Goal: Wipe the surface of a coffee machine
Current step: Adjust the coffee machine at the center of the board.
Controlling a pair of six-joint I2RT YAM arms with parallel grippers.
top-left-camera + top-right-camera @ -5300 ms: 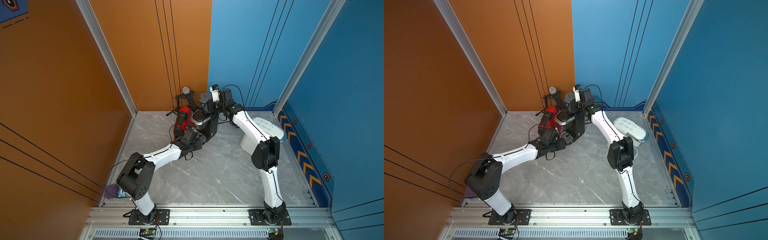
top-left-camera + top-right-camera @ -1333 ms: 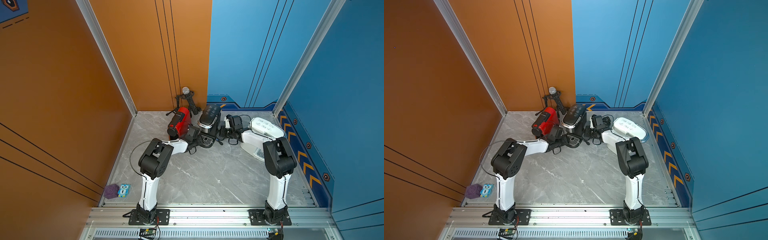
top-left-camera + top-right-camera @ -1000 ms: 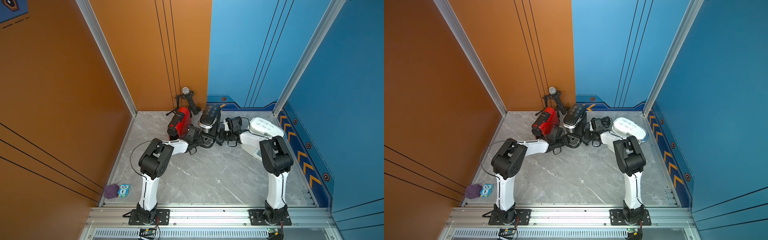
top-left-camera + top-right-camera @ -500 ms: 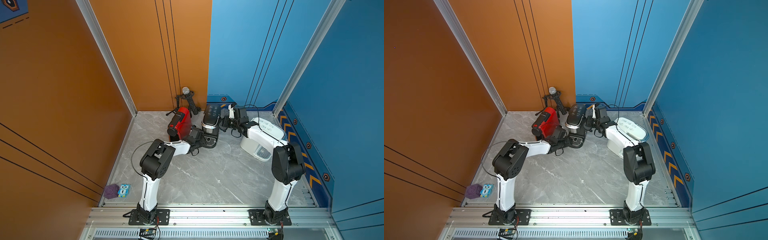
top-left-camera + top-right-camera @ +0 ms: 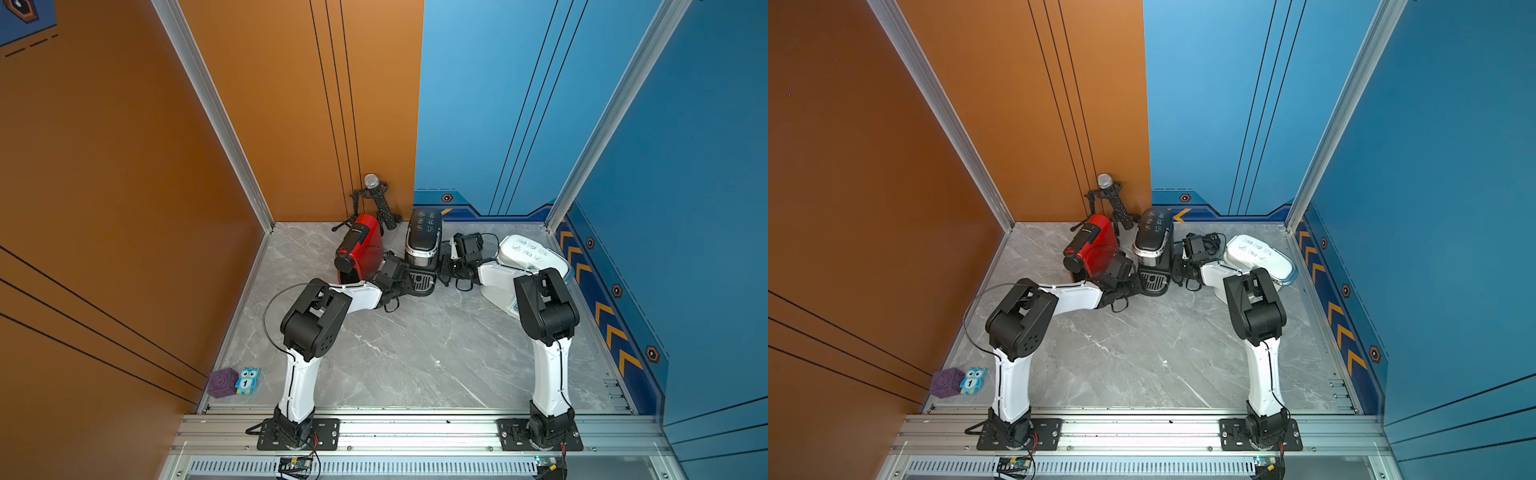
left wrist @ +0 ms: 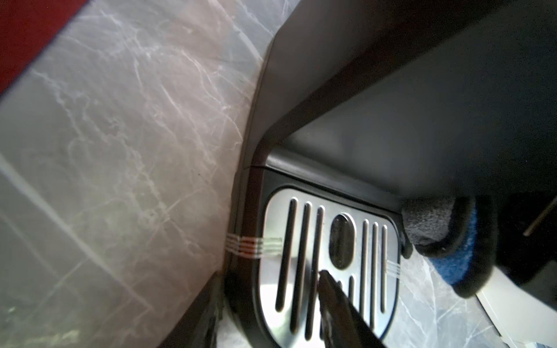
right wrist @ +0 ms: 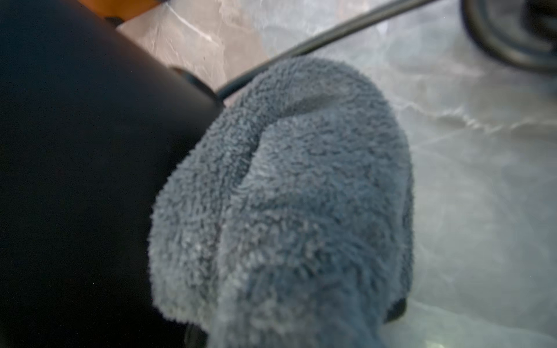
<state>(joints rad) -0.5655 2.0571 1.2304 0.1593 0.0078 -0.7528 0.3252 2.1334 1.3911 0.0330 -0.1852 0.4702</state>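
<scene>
Noting positions: the black coffee machine (image 5: 423,245) stands upright at centre of both top views, near the back wall. Your right gripper (image 5: 446,272) is closed on a grey microfibre cloth (image 7: 286,195), pressed to the machine's lower flank, frame-right side. Your left gripper (image 5: 402,283) straddles the base rim by the drip tray (image 6: 328,265); whether it is clamped, you cannot tell. Judgement: wiping is under way on this flank; count button top, front and tray as left.

Both top views are taken from high up on the robot's side, angled down over the whole scene (near-identical coverage). Wrist views are taken close-up: left at the drip tray (image 6: 361,271) of the coffee machine (image 6: 422,120), right at the cloth (image 7: 301,195); the cloth is caught in both.
</scene>
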